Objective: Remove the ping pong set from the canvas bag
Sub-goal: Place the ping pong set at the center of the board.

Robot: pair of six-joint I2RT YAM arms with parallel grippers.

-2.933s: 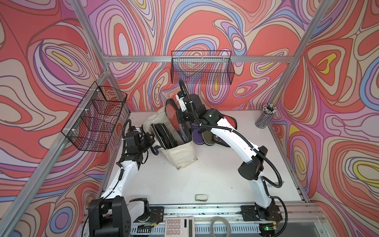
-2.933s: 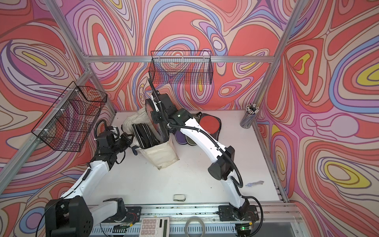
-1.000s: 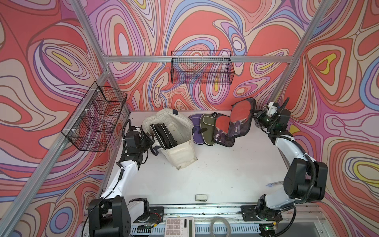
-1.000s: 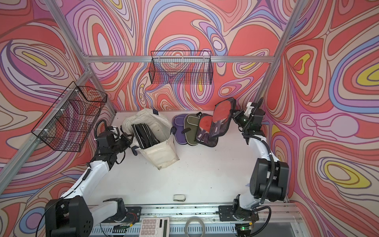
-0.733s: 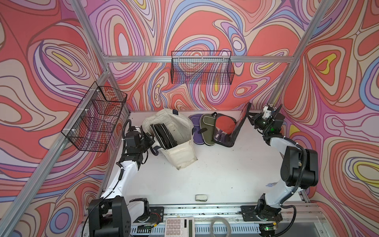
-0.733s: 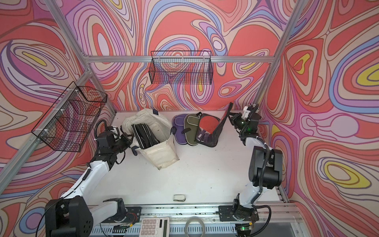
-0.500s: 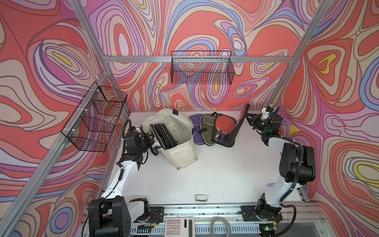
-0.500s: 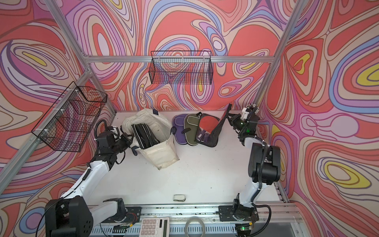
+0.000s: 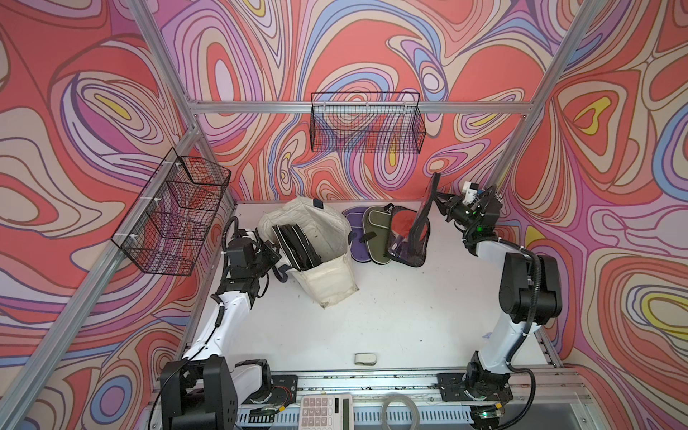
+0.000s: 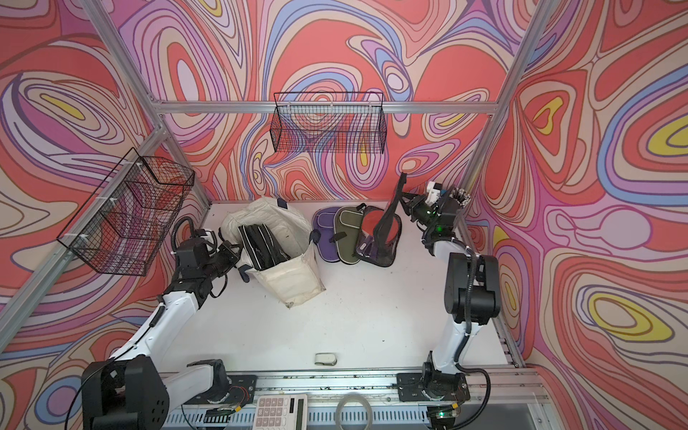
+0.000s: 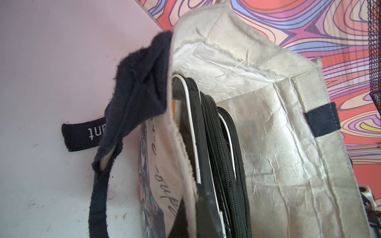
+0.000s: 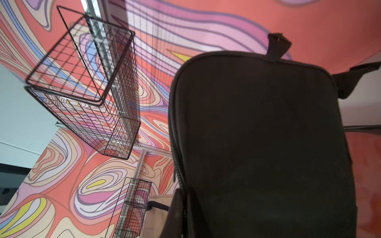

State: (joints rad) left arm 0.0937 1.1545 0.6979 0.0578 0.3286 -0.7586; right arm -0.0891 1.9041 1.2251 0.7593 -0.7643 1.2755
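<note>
1. The cream canvas tote bag (image 9: 329, 277) is seen upright at the left rear of the white tabletop (image 9: 372, 320), with its mouth open.
2. The left gripper (image 9: 274, 256) is closed at the bag's rim, apparently on a navy strap handle (image 11: 142, 68). The contact itself is hidden.
3. The right gripper (image 9: 443, 199) is clamped on the upper edge of a flat black fabric paddle case (image 9: 424, 214). The case is held on edge, well apart from the bag, with its lower end down by the tabletop near the rear wall.
4. Done, as judged: 1 case is out and in the right gripper. A purple paddle-shaped case (image 9: 355, 223) and an olive-green paddle-shaped case (image 9: 378, 227) lie side by side between the bag and the held case. A red paddle face (image 9: 404, 223) is seen just beside the held case; it belongs to another case, lying flat on the tabletop.
5. Left, as judged: at least 2 black zipped cases with white piping (image 11: 218, 144) are lodged in the bag, and the held case is not yet set down. The task is judged roughly midway.
6. Writing: white letters ending "nt" are read on a navy strap end (image 11: 82, 134). Looping dark script (image 11: 162, 185) is noted on the bag's printed side but not made out. No brand is readable.
</note>
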